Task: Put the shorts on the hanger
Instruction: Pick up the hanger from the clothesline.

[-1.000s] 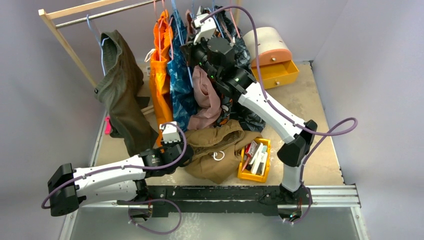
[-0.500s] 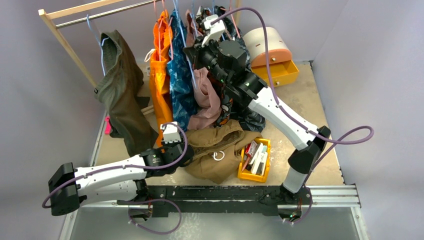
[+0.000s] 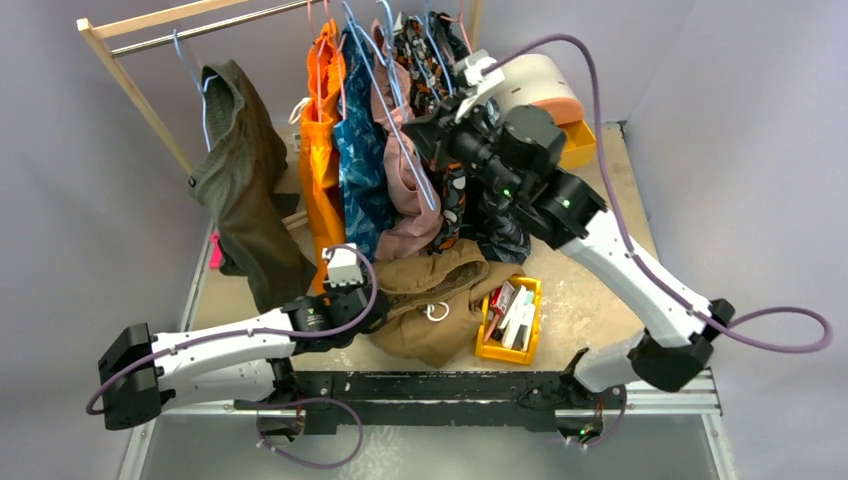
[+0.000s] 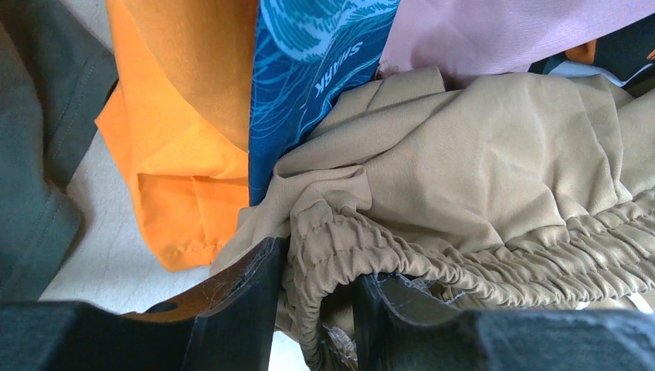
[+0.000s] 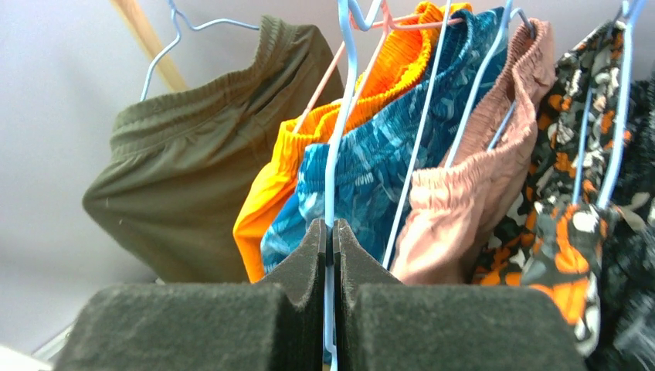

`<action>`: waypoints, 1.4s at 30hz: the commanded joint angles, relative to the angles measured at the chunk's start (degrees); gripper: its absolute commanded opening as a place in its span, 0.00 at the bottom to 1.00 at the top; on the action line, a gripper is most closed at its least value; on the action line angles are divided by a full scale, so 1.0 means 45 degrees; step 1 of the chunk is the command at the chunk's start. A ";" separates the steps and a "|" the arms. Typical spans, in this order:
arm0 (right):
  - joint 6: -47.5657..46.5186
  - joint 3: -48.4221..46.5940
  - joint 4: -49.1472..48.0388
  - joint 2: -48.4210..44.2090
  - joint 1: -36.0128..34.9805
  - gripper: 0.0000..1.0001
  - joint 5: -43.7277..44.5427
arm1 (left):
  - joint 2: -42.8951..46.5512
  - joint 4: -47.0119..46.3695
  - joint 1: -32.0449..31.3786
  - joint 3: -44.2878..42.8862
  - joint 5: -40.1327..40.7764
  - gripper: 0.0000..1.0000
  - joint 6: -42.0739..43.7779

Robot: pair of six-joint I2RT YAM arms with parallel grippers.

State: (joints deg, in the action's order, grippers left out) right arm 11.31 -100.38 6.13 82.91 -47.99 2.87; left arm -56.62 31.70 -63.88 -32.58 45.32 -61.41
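the far edge of the shorts (image 3: 430, 335) lies hidden under the hanging garments (image 3: 360, 180) in the top view. in the right wrist view the hanger (image 5: 332, 154) runs off the top edge, and its lower length vanishes between the pads (image 5: 305, 267). what fills the yellow bin (image 3: 505, 356) is too small to name.

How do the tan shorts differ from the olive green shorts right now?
The tan shorts lie crumpled on the table; the olive green shorts hang on the rack. The left gripper has its jaws on the tan shorts' waistband; nothing holds the olive green shorts. The tan shorts show a white drawstring; the olive green shorts show none. Both have gathered elastic waistbands.
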 commanded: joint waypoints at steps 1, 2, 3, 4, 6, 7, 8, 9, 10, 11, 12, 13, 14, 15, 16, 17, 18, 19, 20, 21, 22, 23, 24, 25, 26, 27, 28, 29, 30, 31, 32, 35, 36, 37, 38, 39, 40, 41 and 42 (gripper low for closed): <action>-0.0165 0.0938 0.0197 -0.1686 -0.0039 0.00 -0.0176 | -0.0054 0.0116 0.0035 -0.0742 0.0064 0.38 0.0023; -0.0247 0.1246 0.0253 -0.2100 -0.0034 0.00 -0.0112 | -0.0037 0.0093 0.0035 -0.0760 -0.0020 0.39 0.0068; -0.0341 0.1541 0.0346 -0.2638 -0.0039 0.00 -0.0077 | -0.0008 0.0034 0.0049 -0.0777 -0.0131 0.40 0.0154; -0.0467 0.1864 0.0443 -0.2995 -0.0037 0.00 -0.0083 | 0.0003 -0.0035 0.0046 -0.0801 -0.0247 0.41 0.0245; -0.0712 0.2467 0.0634 -0.3794 -0.0039 0.00 -0.0166 | -0.0013 -0.0095 0.0045 -0.0868 -0.0445 0.43 0.0383; -0.0792 0.2807 0.0735 -0.4231 -0.0039 0.00 -0.0287 | -0.0042 -0.0112 0.0036 -0.0935 -0.0528 0.44 0.0457; -0.0846 0.3096 0.0855 -0.4681 -0.0039 0.00 -0.0453 | -0.0087 -0.0114 0.0037 -0.1011 -0.0590 0.44 0.0523; -0.0867 0.3396 0.0983 -0.5086 -0.0039 0.00 -0.0625 | -0.0124 -0.0078 0.0035 -0.1079 -0.0649 0.44 0.0553; -0.0872 0.3670 0.1113 -0.5508 -0.0039 0.00 -0.0779 | -0.0149 -0.0063 0.0035 -0.1139 -0.0707 0.45 0.0603; -0.0873 0.3915 0.1279 -0.5873 -0.0039 0.00 -0.0966 | -0.0178 -0.0064 0.0035 -0.1198 -0.0773 0.46 0.0651; -0.0873 0.4121 0.1470 -0.6246 -0.0034 0.00 -0.1158 | -0.0185 -0.0069 0.0035 -0.1261 -0.0872 0.48 0.0733; -0.0863 0.4315 0.1636 -0.6573 -0.0039 0.00 -0.1375 | -0.0183 -0.0131 0.0037 -0.1316 -0.1018 0.50 0.0894; -0.0830 0.4498 0.1813 -0.6856 -0.0039 0.00 -0.1585 | -0.0180 -0.0209 0.0035 -0.1401 -0.1203 0.52 0.1100; -0.0792 0.4638 0.1969 -0.7135 -0.0034 0.00 -0.1817 | -0.0204 -0.0200 0.0035 -0.1560 -0.1375 0.55 0.1270; -0.0753 0.4783 0.2152 -0.7383 -0.0039 0.00 -0.2070 | -0.0217 -0.0137 0.0035 -0.1690 -0.1499 0.57 0.1398; -0.0714 0.4903 0.2322 -0.7621 -0.0039 0.00 -0.2270 | -0.0216 -0.0046 0.0040 -0.1850 -0.1641 0.59 0.1541; -0.0667 0.5021 0.2530 -0.7844 -0.0039 0.00 -0.2403 | -0.0202 0.0031 0.0035 -0.1992 -0.1813 0.60 0.1681; -0.0632 0.5163 0.2718 -0.8040 -0.0039 0.00 -0.2486 | -0.0178 0.0097 0.0045 -0.2154 -0.1986 0.61 0.1862; -0.0613 0.5276 0.2854 -0.8241 -0.0039 0.00 -0.2483 | -0.0128 0.0178 0.0038 -0.2314 -0.2186 0.62 0.2017; -0.0587 0.5392 0.3020 -0.8410 -0.0037 0.00 -0.2437 | -0.0091 0.0231 0.0042 -0.2478 -0.2434 0.63 0.2222; -0.0573 0.5509 0.3150 -0.8570 -0.0034 0.00 -0.2345 | -0.0020 0.0271 0.0036 -0.2635 -0.2635 0.64 0.2416; -0.0562 0.5612 0.3262 -0.8779 -0.0029 0.00 -0.2236 | 0.0038 0.0378 0.0037 -0.2845 -0.2740 0.65 0.2567; -0.0553 0.5725 0.3361 -0.8916 -0.0031 0.00 -0.2130 | 0.0088 0.0506 0.0040 -0.3027 -0.2790 0.66 0.2693; -0.0535 0.5862 0.3432 -0.9029 -0.0039 0.00 -0.2090 | 0.0132 0.0661 0.0038 -0.3231 -0.2804 0.67 0.2809; -0.0533 0.5947 0.3492 -0.9133 -0.0039 0.00 -0.2068 | 0.0159 0.0781 0.0035 -0.3408 -0.2803 0.67 0.2914; -0.0506 0.6040 0.3541 -0.9202 -0.0030 0.00 -0.2048 | 0.0199 0.0903 0.0035 -0.3588 -0.2776 0.68 0.3000; -0.0502 0.6123 0.3589 -0.9265 -0.0038 0.00 -0.2045 | 0.0248 0.1036 0.0044 -0.3723 -0.2770 0.69 0.3050; -0.0507 0.6191 0.3656 -0.9304 -0.0034 0.00 -0.2013 | 0.0289 0.1157 0.0036 -0.3879 -0.2750 0.69 0.3092; -0.0512 0.6246 0.3725 -0.9353 -0.0039 0.00 -0.1992 | 0.0352 0.1285 0.0035 -0.4009 -0.2699 0.70 0.3125; -0.0506 0.6309 0.3778 -0.9393 -0.0039 0.00 -0.1987 | 0.0424 0.1442 0.0036 -0.4200 -0.2648 0.70 0.3149; -0.0497 0.6352 0.3860 -0.9418 -0.0039 0.00 -0.1977 | 0.0501 0.1591 0.0037 -0.4354 -0.2617 0.71 0.3164; -0.0505 0.6392 0.4099 -0.9516 -0.0039 0.00 -0.1897 | 0.0832 0.2007 0.0049 -0.4818 -0.2601 0.72 0.3267; -0.0505 0.6389 0.4198 -0.9550 -0.0039 0.00 -0.1841 | 0.0943 0.2109 0.0037 -0.4961 -0.2685 0.72 0.3347; -0.0505 0.6369 0.4274 -0.9569 -0.0039 0.00 -0.1746 | 0.1076 0.2190 0.0040 -0.5103 -0.2805 0.73 0.3452; -0.0514 0.6369 0.4330 -0.9621 -0.0039 0.00 -0.1661 | 0.1181 0.2261 0.0040 -0.5256 -0.2959 0.73 0.3539; -0.0503 0.6354 0.4401 -0.9662 -0.0039 0.00 -0.1565 | 0.1269 0.2363 0.0035 -0.5409 -0.3106 0.74 0.3618; -0.0502 0.6335 0.4463 -0.9691 -0.0039 0.00 -0.1480 | 0.1364 0.2412 0.0035 -0.5560 -0.3410 0.74 0.3713; -0.0512 0.6279 0.4556 -0.9694 -0.0039 0.00 -0.1379 | 0.1439 0.2452 0.0044 -0.5732 -0.3665 0.75 0.3808; -0.0503 0.6231 0.4697 -0.9680 -0.0039 0.00 -0.1290 | 0.1560 0.2460 0.0036 -0.5881 -0.3943 0.75 0.3910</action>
State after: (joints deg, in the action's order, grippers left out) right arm 8.97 -71.26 27.05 40.18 -47.99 -5.13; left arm -51.79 41.76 -63.81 -54.52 31.70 -46.78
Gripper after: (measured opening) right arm 0.011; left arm 0.742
